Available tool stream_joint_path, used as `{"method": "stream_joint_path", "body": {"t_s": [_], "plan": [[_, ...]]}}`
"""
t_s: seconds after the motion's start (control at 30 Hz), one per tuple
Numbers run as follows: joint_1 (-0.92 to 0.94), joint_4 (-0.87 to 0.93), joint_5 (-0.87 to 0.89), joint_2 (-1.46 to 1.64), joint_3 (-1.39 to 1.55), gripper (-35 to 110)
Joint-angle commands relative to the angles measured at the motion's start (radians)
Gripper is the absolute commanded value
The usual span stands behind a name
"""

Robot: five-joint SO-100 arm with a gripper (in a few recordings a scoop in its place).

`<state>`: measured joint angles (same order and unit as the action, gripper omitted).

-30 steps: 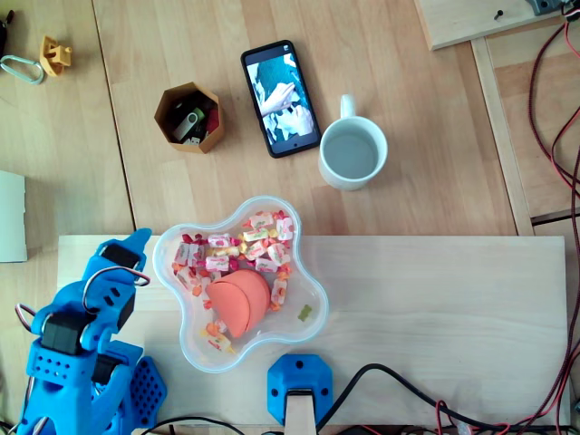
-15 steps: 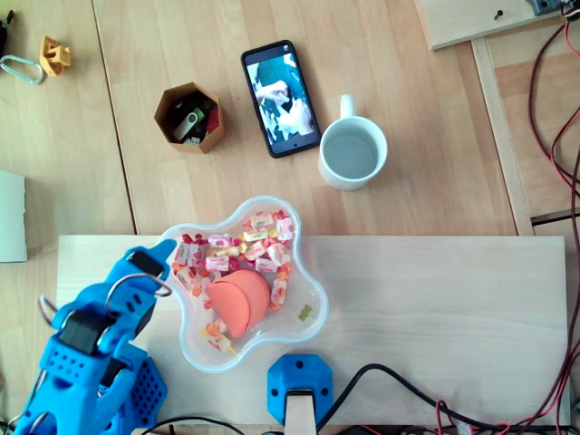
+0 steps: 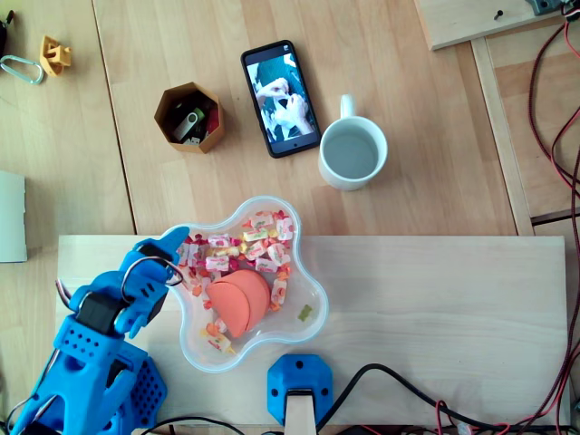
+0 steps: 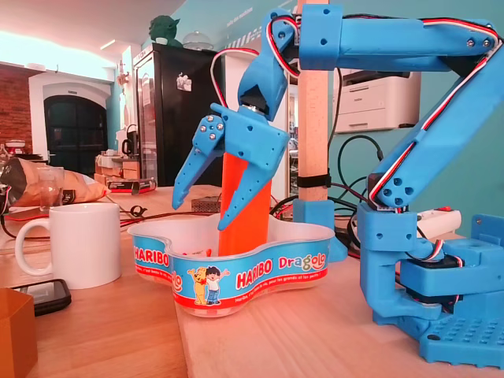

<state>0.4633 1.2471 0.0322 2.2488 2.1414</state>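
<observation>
My blue gripper (image 3: 175, 252) hangs over the left rim of a clear, wavy Haribo bowl (image 3: 313, 299). The bowl holds several wrapped candies (image 3: 245, 246) and an orange cup-shaped piece (image 3: 240, 304). In the fixed view the gripper (image 4: 211, 203) points down above the bowl (image 4: 236, 276) with its two fingers spread apart and nothing between them. The orange piece (image 4: 246, 216) stands upright right behind the fingers. I cannot tell whether the fingers touch the candies.
A white mug (image 3: 352, 154), a phone (image 3: 280, 97) and a brown hexagonal pot (image 3: 189, 117) with small items lie beyond the bowl. The light wooden board (image 3: 435, 317) stretches bare to the right. Cables (image 3: 553, 118) run along the right edge. A blue post base (image 3: 300, 381) sits at the front.
The arm has swung to the right and forward, carrying the gripper from beside the bowl to over its left rim. The bowl and its contents have stayed put.
</observation>
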Motion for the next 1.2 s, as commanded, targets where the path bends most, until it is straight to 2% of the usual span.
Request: {"method": "stream_joint_path", "body": {"t_s": [0.0, 0.17, 0.43, 1.17], "plan": [[0.017, 0.006, -0.103, 0.017, -0.005, 27], [0.086, 0.006, -0.236, 0.015, 0.003, 27], [0.163, 0.005, -0.311, 0.009, 0.086, 27], [0.183, -0.003, -0.321, -0.152, 0.032, 27]]}}
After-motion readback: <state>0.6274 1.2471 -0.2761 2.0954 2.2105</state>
